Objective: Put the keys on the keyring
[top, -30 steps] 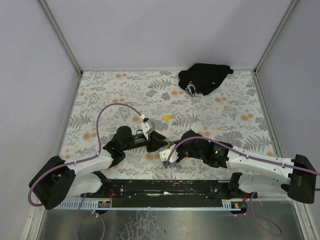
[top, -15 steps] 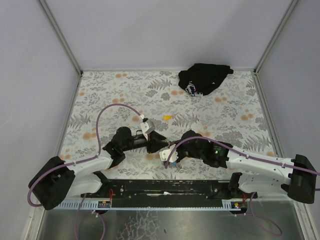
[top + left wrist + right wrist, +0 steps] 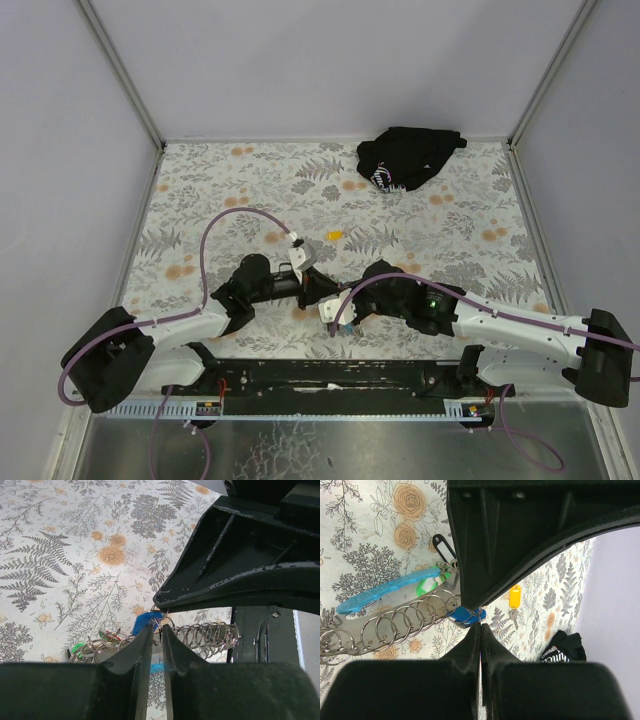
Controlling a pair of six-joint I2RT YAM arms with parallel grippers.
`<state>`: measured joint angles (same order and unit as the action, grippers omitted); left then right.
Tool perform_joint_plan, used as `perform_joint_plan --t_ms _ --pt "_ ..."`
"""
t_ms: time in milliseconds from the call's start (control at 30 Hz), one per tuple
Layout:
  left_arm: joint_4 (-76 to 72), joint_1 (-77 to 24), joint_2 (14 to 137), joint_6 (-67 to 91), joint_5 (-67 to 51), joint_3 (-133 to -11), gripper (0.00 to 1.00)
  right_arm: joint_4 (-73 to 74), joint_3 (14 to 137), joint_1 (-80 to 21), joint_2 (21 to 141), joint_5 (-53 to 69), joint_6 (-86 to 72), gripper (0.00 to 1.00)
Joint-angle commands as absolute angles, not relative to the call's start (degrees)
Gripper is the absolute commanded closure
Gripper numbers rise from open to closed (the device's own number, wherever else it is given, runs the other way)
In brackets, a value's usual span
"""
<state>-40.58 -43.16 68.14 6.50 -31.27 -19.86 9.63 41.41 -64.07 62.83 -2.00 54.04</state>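
Threading looks unfinished: the small silvery keys with the blue plastic tag (image 3: 146, 621) sit at both claws' tips, beside the thin metal keyring on its light-blue strap (image 3: 385, 630), held up above the surface well nearer than the black cloth bundle (image 3: 408, 157). The right claw (image 3: 480, 626) is together. The left claw (image 3: 157, 630) is nearly together, and I cannot tell whether it pinches anything. No container shows.

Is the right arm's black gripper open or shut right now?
Shut: in its wrist view the black right gripper has fingers pressed together.
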Motion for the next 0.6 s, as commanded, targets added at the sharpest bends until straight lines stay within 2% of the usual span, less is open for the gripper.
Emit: perform_joint_plan --t_ms 0,267,433,567 --pt "-40.5 -43.6 68.4 5.1 -29.7 -21.9 0.89 7.1 44.8 -64.5 61.9 -1.0 54.3 1.0" --pt "-38.9 -44.0 68.7 4.1 -29.1 -22.4 1.0 7.3 45.1 -64.4 62.1 0.0 54.0 1.0" --pt "-39.2 -44.1 69.0 4.3 -29.1 -22.4 1.0 7.5 44.6 -64.5 61.8 -0.8 53.6 1.0" --pt "-43.4 -44.1 68.2 7.4 -24.6 -20.0 1.0 6.4 41.8 -64.5 60.2 -2.8 52.2 1.0"
